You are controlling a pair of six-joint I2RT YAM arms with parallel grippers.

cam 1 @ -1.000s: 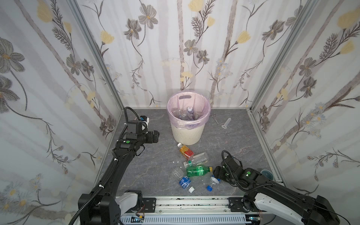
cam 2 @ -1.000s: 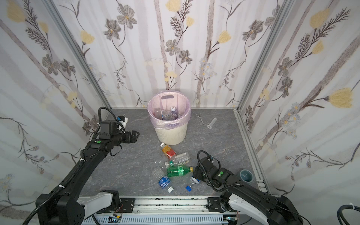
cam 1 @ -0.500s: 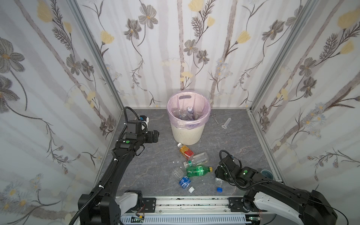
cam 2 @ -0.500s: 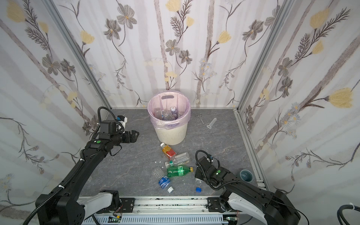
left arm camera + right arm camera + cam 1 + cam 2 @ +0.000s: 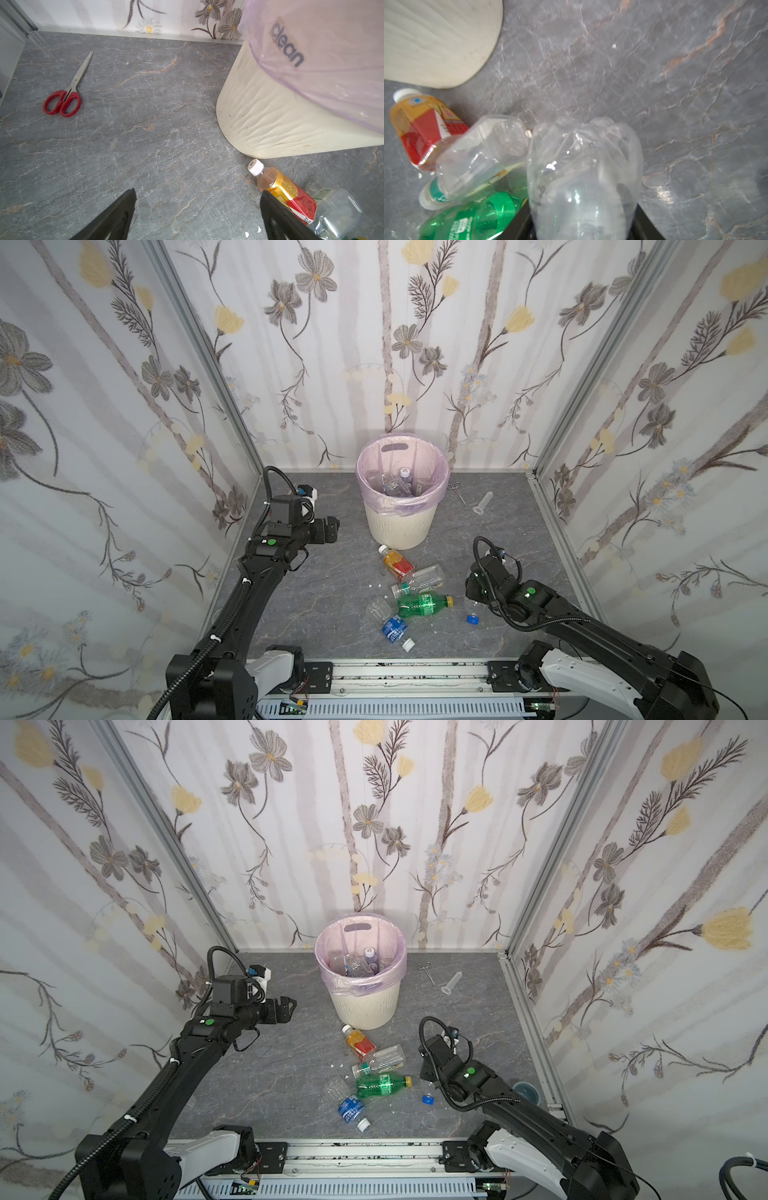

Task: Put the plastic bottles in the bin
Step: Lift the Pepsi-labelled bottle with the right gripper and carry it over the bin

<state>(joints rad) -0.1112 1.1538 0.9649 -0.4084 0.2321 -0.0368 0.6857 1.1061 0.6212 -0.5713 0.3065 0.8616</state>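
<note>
A clear plastic bottle [image 5: 583, 176] is gripped by the right gripper [image 5: 583, 226] beside a green plastic bottle [image 5: 467, 218], the left gripper [image 5: 197, 205] is left open, and a lift to the cream ribbed pink-lined bin [image 5: 399, 526] is judged needed next.

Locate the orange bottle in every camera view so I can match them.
In a top view: orange bottle lies just before the bin, cap toward it.
In a top view: same spot.
Left wrist: cap by the bin's base.
Right wrist: beside the lying clear bottle, near the bin.
Shared landmark: the bin's cream wall.
</note>
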